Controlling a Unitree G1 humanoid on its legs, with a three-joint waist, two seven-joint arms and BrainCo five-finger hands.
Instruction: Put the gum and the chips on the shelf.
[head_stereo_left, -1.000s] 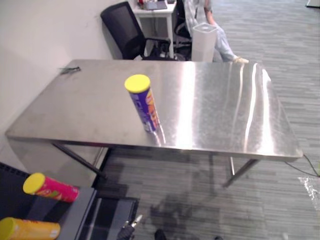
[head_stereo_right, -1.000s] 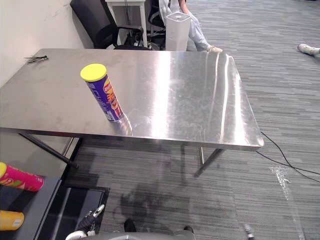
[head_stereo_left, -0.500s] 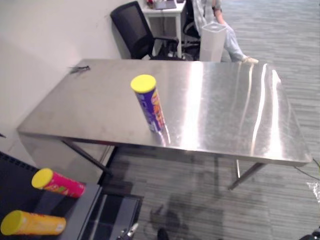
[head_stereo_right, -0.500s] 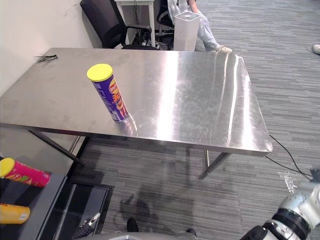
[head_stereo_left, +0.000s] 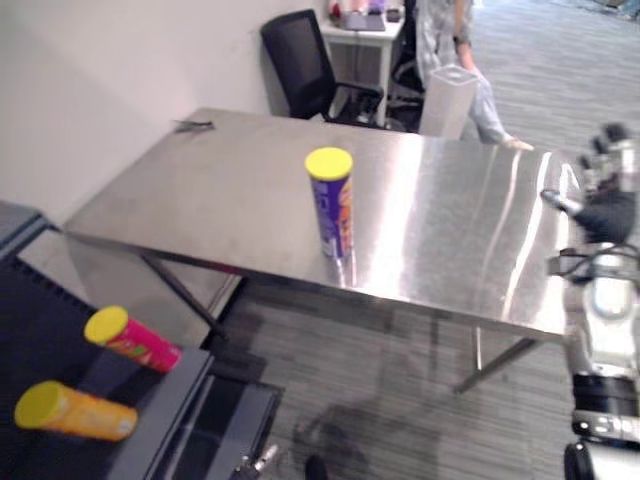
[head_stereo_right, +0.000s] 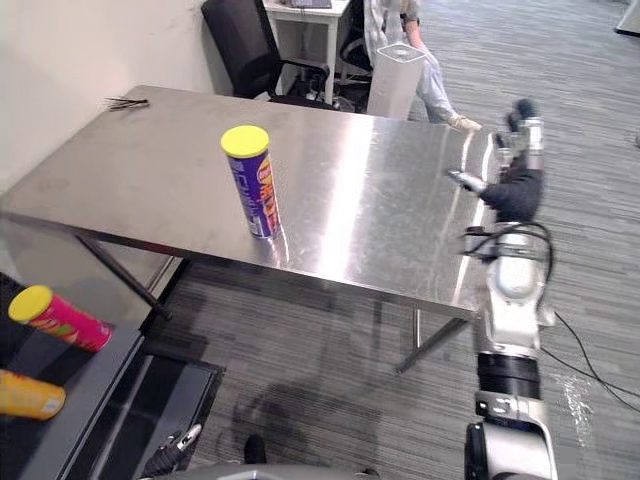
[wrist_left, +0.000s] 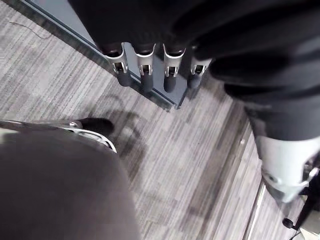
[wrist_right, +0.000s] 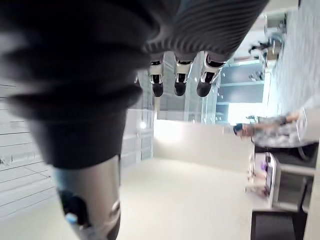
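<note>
Chips can (head_stereo_left: 331, 205) stands upright near the table (head_stereo_left: 200, 190) front edge in the left eye view, within reach. Right eye view: right hand (head_stereo_right: 517, 185) held up, fingers straight, empty, likely readying a reach. Left wrist view: left hand (wrist_left: 145, 70) hangs relaxed, empty

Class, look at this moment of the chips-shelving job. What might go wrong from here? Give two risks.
1. The purple chips can stands tall and upright near the front edge of the table. The open right hand, raised at the table's right end, might knock it over and off.
2. The pink can and the orange can stand upright on the shelf. Adding another beside them might knock them over.
</note>
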